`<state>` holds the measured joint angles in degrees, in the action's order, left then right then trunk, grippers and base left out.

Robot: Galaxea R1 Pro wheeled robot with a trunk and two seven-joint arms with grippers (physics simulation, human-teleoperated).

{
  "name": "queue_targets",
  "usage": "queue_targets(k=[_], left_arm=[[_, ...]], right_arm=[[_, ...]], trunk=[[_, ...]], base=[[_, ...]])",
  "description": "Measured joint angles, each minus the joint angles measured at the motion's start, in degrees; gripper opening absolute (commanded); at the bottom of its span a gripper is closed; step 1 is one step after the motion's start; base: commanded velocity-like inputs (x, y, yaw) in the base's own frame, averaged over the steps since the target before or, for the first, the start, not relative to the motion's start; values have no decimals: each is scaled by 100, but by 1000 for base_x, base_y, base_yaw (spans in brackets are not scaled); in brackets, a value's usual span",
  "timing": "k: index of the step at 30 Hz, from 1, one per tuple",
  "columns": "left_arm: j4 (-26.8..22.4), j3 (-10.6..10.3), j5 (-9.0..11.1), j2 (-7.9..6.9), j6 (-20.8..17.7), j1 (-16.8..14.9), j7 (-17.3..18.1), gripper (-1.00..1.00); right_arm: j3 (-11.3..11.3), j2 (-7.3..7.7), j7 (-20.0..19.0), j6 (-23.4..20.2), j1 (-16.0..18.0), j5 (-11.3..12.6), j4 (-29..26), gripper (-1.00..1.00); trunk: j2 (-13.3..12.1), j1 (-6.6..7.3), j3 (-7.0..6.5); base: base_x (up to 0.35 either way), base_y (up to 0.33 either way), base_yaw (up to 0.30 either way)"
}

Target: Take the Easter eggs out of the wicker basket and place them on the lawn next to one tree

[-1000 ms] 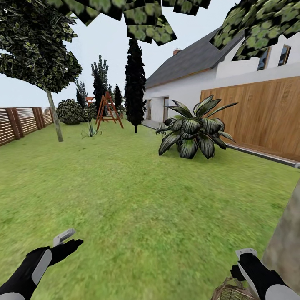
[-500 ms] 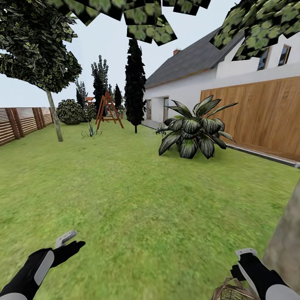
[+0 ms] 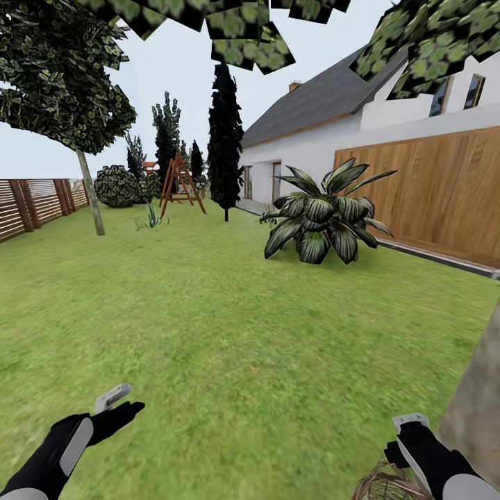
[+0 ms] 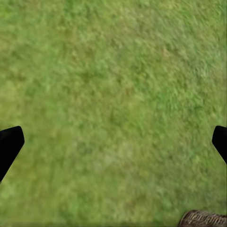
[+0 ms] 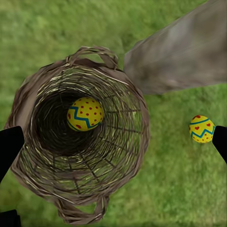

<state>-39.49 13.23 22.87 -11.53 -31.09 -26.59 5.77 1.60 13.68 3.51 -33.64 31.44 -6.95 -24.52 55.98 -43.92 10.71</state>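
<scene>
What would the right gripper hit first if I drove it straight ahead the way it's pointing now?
Probably the wicker basket: the right gripper, jaws open, looks straight down into its mouth, where a dotted egg lies at the bottom. Depth is unclear; the rim looks clear.

The lawn (image 5: pixel 179 189) carries the wicker basket (image 5: pixel 135 142), one egg (image 5: pixel 202 128) and the tree trunk (image 5: pixel 184 52).

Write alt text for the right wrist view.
Looking down into the round wicker basket on the lawn, one yellow Easter egg with red dots lies at its bottom. A second egg rests on the grass outside, near a grey-brown tree trunk; dark fingertips sit wide apart at the edges.
</scene>
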Motion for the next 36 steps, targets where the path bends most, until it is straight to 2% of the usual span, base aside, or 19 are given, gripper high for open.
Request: queue_targets(k=[36], left_arm=[[8, 0, -1, 8, 0, 0, -8, 100]], right_arm=[[-8, 7, 0, -8, 0, 1, 0, 100]], trunk=[[1445, -791, 647]], base=[[0, 0, 0]])
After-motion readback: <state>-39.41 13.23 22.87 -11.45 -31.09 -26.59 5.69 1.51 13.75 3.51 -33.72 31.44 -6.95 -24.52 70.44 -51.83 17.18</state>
